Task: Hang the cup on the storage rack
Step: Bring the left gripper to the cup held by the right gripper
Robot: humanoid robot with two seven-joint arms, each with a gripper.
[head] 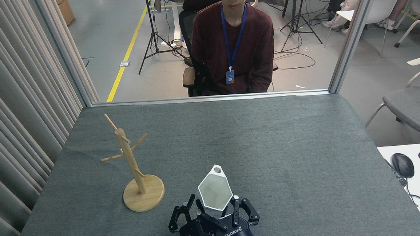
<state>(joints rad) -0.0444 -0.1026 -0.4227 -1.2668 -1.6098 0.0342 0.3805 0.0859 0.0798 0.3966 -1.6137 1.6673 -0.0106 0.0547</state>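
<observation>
The white hexagonal cup (214,190) is held up near the table's front edge, its open mouth facing me and the small hole at its top. My right gripper (220,211) is shut on the cup's lower part, one finger on each side. Just to its left, almost touching, my left gripper (182,211) is open and empty. The wooden storage rack (129,160) stands upright on its round base (144,193) to the left of the cup, with thin pegs slanting out of its post. Nothing hangs on the pegs.
A grey felt table (270,147) carries everything. A person (232,43) sits behind the far edge. Curtains (16,108) line the left side. At the right stand a chair (413,105) and a white desk with a mouse (402,165) and keyboard.
</observation>
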